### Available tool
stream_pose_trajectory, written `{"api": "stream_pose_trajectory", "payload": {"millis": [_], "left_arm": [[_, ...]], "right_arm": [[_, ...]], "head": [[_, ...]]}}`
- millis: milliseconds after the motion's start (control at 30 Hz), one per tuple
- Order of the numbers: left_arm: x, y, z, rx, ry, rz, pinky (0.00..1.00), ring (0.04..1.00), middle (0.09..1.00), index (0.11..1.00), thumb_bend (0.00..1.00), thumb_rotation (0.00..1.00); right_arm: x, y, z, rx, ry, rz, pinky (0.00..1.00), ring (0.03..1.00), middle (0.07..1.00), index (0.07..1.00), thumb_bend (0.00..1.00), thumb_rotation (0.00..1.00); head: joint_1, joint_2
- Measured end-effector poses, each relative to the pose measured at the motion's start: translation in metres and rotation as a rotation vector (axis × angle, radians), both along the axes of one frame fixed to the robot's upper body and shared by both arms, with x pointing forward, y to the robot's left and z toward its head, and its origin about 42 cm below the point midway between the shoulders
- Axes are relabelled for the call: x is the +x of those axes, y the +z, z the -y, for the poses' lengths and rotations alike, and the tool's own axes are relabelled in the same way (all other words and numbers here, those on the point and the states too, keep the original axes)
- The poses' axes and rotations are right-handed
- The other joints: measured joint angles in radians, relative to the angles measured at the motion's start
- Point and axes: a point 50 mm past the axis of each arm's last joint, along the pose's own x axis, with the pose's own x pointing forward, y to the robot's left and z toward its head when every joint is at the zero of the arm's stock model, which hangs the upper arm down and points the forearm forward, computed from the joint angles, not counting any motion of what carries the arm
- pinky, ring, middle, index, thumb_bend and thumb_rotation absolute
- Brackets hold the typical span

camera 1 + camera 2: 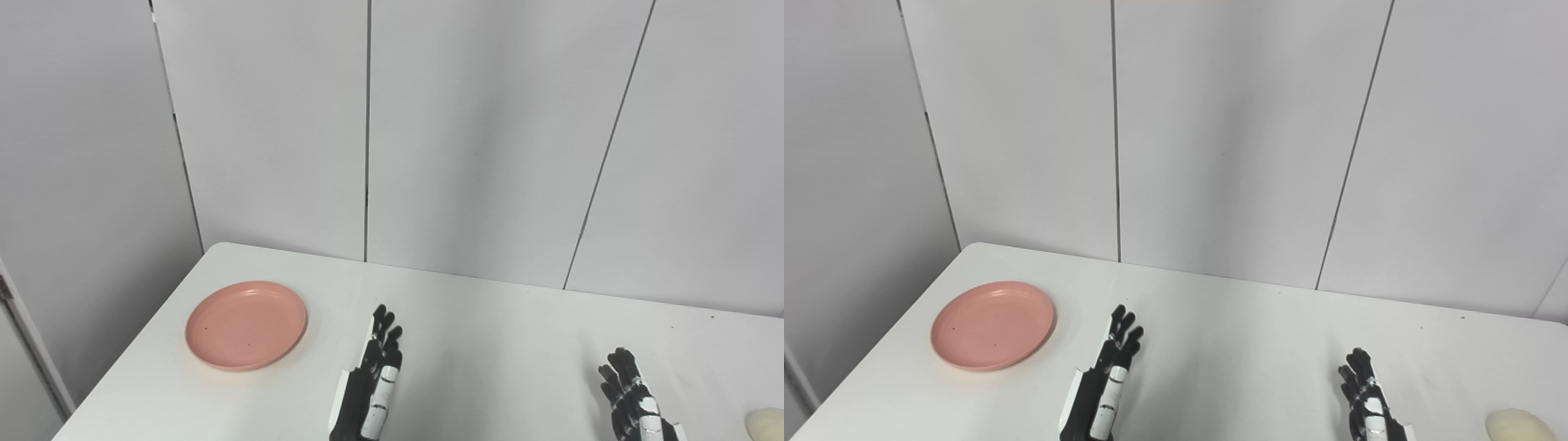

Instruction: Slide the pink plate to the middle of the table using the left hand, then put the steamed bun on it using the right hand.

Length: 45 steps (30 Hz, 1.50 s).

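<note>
So, nearest the camera the left robot hand sits low over the white bench, fingers straight and pointing away, released with nothing in it; the right robot hand is the same on the other side, flat-ish, fingers apart, empty; the steamed bun lies at the bench's near right edge, just right of that hand but not touching it; a bit further back the pink plate rests bare on the left side, clear of the left hand; grey wall panels stand behind.
</note>
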Motion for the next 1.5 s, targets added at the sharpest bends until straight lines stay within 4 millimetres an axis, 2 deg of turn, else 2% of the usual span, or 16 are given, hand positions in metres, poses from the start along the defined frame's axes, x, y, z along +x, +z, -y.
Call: {"api": "stream_pose_trajectory", "payload": {"millis": [100,200,367,433,500,600,800,900,1067,1167,1333,1500], "left_arm": [[0.004,0.004,-0.005,-0.007,0.024,0.024,0.97,0.955,0.984,0.996,0.68,0.94],[0.014,0.015,-0.015,-0.016,0.064,0.057,0.87,0.863,0.866,0.864,0.73,0.92],[0.057,0.077,-0.033,-0.048,0.101,0.263,0.77,0.76,0.779,0.793,0.74,0.89],[0.067,0.094,-0.039,-0.018,0.115,0.321,0.75,0.742,0.762,0.78,0.75,0.93],[0.072,0.1,-0.05,0.062,0.142,0.348,0.75,0.74,0.762,0.776,0.75,0.96],[0.076,0.099,-0.081,0.23,0.187,0.357,0.83,0.827,0.82,0.822,0.81,0.98],[0.087,0.094,-0.158,0.393,0.301,0.306,0.83,0.858,0.863,0.84,0.83,0.95],[0.09,0.091,-0.176,0.396,0.329,0.275,0.82,0.858,0.861,0.834,0.84,0.94],[0.101,0.083,-0.189,0.359,0.356,0.226,0.83,0.852,0.853,0.824,0.8,0.94],[0.106,0.075,-0.211,0.342,0.422,0.186,0.86,0.859,0.853,0.824,0.83,0.94],[0.106,0.053,-0.264,0.296,0.558,0.072,0.88,0.874,0.859,0.817,0.85,0.94],[0.102,0.041,-0.288,0.206,0.628,0.012,0.91,0.892,0.867,0.833,0.84,0.96]], "right_arm": [[-0.001,0.001,0.0,0.0,-0.003,0.003,1.0,0.944,0.946,0.943,0.79,1.0],[-0.002,0.002,0.0,-0.001,-0.004,0.005,1.0,0.944,0.95,0.924,0.78,0.99],[-0.004,0.002,0.0,0.002,-0.003,0.005,1.0,0.938,0.941,0.92,0.78,0.98],[-0.004,0.002,0.0,0.003,-0.003,0.007,1.0,0.931,0.933,0.916,0.78,0.97],[-0.004,0.003,-0.002,0.004,-0.001,0.009,1.0,0.929,0.931,0.912,0.78,0.97],[-0.004,0.003,-0.004,-0.003,0.0,0.009,1.0,0.917,0.92,0.901,0.78,0.97],[-0.006,0.001,-0.002,-0.016,-0.004,0.003,0.98,0.894,0.893,0.89,0.75,0.96],[-0.006,0.001,-0.002,-0.014,-0.003,0.004,0.98,0.893,0.891,0.89,0.76,0.96],[-0.006,0.002,-0.002,-0.017,-0.002,0.005,0.97,0.892,0.885,0.887,0.75,0.96],[-0.006,0.002,-0.002,-0.017,-0.001,0.006,0.96,0.89,0.88,0.887,0.74,0.96],[-0.006,0.001,0.0,-0.023,-0.003,0.004,0.95,0.884,0.879,0.885,0.74,0.95],[-0.007,0.001,0.001,-0.025,-0.003,0.002,0.95,0.878,0.872,0.885,0.72,0.96]], "head": [[-0.008,0.003],[-0.017,0.012],[-0.018,0.018],[-0.017,0.022],[-0.022,0.025],[-0.031,0.023],[-0.031,0.025],[-0.028,0.026],[-0.023,0.029],[-0.022,0.029],[-0.02,0.029],[-0.022,0.035]]}}
